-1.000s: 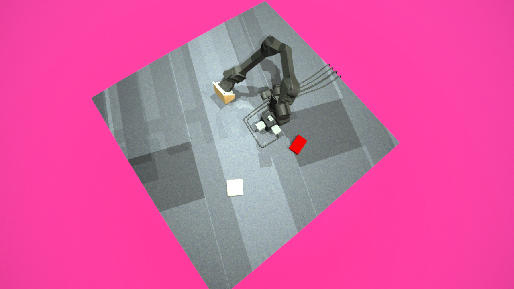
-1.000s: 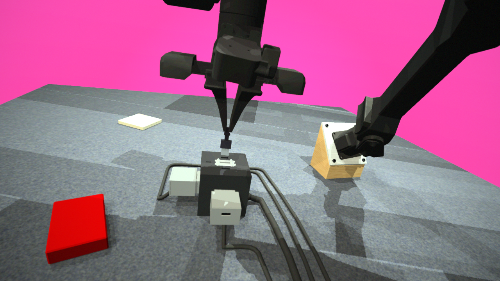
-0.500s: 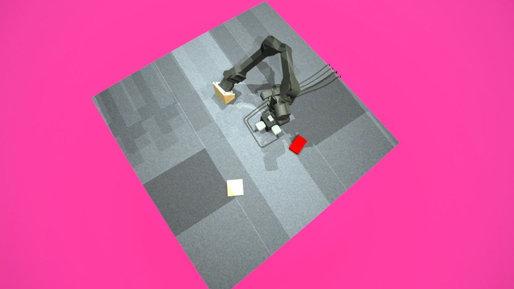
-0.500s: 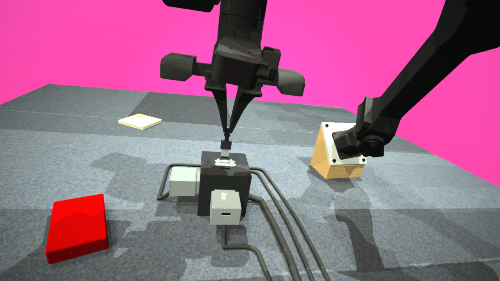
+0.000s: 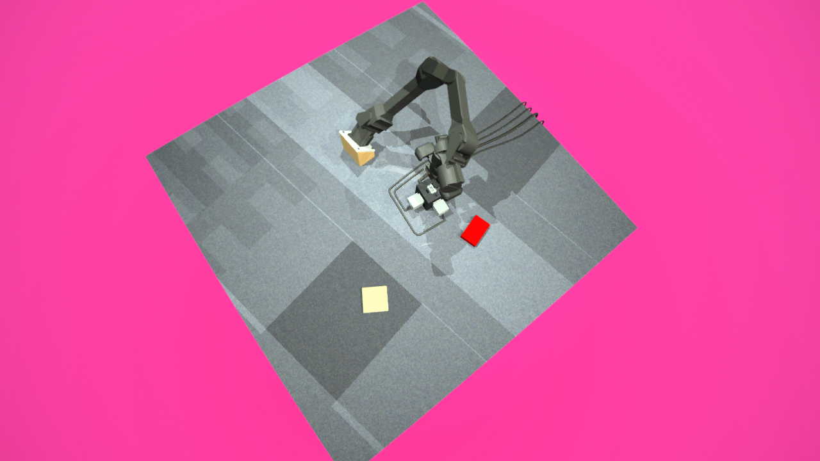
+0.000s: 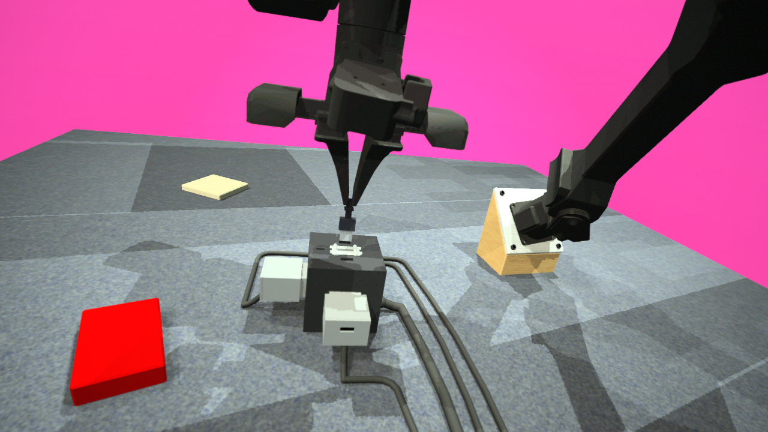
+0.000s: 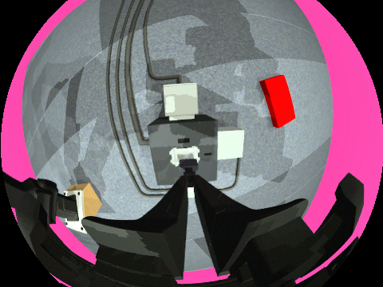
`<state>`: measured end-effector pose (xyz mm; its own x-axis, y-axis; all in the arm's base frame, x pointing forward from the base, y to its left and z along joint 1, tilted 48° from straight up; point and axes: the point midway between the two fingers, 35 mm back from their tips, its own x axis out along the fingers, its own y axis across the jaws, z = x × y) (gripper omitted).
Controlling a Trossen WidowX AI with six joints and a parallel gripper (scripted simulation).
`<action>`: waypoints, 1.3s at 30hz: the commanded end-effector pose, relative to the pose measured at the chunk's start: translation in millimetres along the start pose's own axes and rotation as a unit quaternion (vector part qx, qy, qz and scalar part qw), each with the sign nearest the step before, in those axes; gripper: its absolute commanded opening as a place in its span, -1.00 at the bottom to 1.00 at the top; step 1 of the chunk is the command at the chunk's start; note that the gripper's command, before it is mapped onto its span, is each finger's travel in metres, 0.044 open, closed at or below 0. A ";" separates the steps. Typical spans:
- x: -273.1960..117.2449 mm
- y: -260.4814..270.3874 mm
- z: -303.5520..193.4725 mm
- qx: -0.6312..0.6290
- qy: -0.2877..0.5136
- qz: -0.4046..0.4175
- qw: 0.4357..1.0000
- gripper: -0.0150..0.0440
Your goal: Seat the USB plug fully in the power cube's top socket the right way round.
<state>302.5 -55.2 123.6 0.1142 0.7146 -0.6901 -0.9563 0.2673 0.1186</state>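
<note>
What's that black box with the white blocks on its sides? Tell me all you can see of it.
The black box is a dark, plain-sided cube with a hard, matte look, sitting upright on the table. Its top has small dark slots and a pale raised marking. A white block joins each of two neighbouring sides, and grey cables run around it. Above its top, the gripper holds a small plug.

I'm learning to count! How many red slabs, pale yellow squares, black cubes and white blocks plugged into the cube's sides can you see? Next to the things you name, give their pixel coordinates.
Red slab (image 5: pixel 475 230) (image 6: pixel 119 346) (image 7: pixel 279 101): 1
Pale yellow square (image 5: pixel 375 299) (image 6: pixel 215 185): 1
Black cube (image 5: pixel 424 202) (image 6: pixel 335 284) (image 7: pixel 165 167): 1
White blocks in its sides, one (image 5: pixel 415 200) (image 6: pixel 281 282) (image 7: pixel 230 144) and another (image 5: pixel 440 207) (image 6: pixel 346 311) (image 7: pixel 181 97): 2
Total: 5
</note>
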 end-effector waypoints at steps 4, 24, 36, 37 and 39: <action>1.5 0.8 -1.5 -0.005 0.004 0.002 1.000 -0.49; 3.9 1.2 -2.5 -0.010 0.008 0.002 1.000 -0.49; 5.4 1.5 -3.1 -0.014 0.010 0.002 1.000 -0.49; 5.5 1.5 -3.1 -0.014 0.010 0.002 1.000 -0.49; 5.7 1.6 -3.2 -0.015 0.010 0.002 1.000 -0.49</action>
<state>301.7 -52.9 119.2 0.1108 0.7060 -0.6995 -0.9621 0.2528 0.1028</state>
